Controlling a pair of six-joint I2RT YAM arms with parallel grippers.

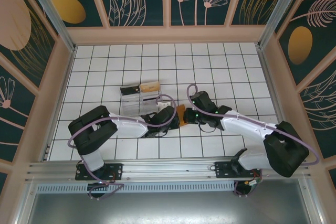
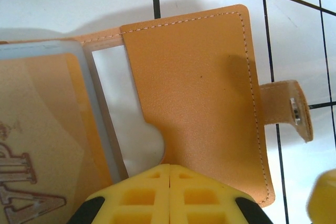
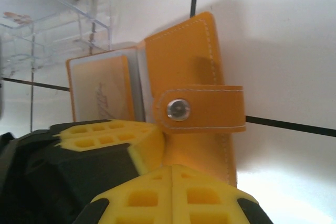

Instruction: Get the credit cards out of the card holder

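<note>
Unreadable partial lettering on card (image 2: 37, 145)

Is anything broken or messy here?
Nothing looks broken or spilled. The card holder is open by the left hand, its snap strap undone and sticking out, a pale card peeking out of it.

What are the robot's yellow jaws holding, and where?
Both seem to pinch the orange card holder: the left gripper at the edge of its open inner flap, the right gripper at the edge below the snap strap.
</note>
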